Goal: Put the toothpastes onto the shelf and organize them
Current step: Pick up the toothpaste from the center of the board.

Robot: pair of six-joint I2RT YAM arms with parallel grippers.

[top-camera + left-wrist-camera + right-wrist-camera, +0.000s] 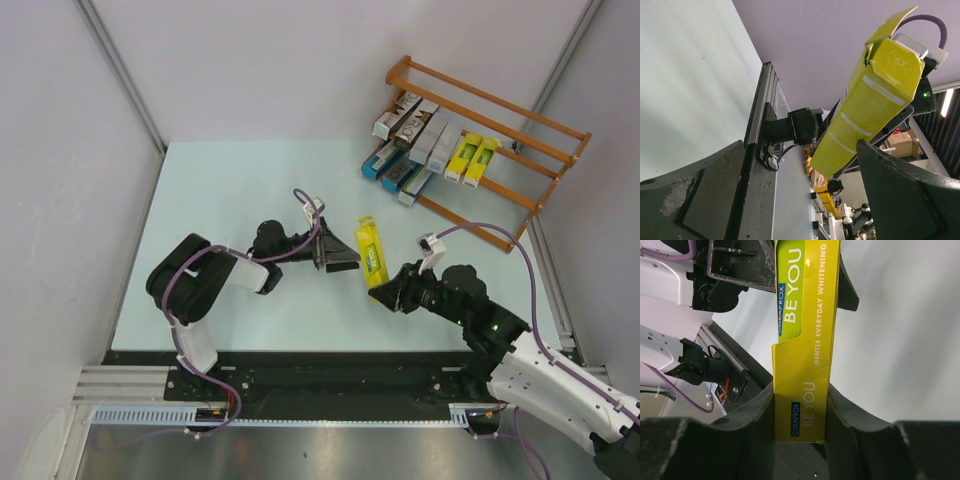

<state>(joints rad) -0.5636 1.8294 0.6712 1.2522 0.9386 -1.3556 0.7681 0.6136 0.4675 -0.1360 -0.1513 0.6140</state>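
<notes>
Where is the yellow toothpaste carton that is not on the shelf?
In the top view the yellow carton is mid-table, its near end gripped by the right gripper, just right of the open left gripper, well short of the far-right shelf.

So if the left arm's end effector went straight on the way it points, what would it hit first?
Most likely the yellow toothpaste carton gripped by the right end effector. The open left end effector faces it, and its wrist camera shows the carton ahead; the gap is hard to judge.

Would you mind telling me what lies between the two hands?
The yellow toothpaste carton, gripped by the right hand, near the open left hand; the top view shows it.
</notes>
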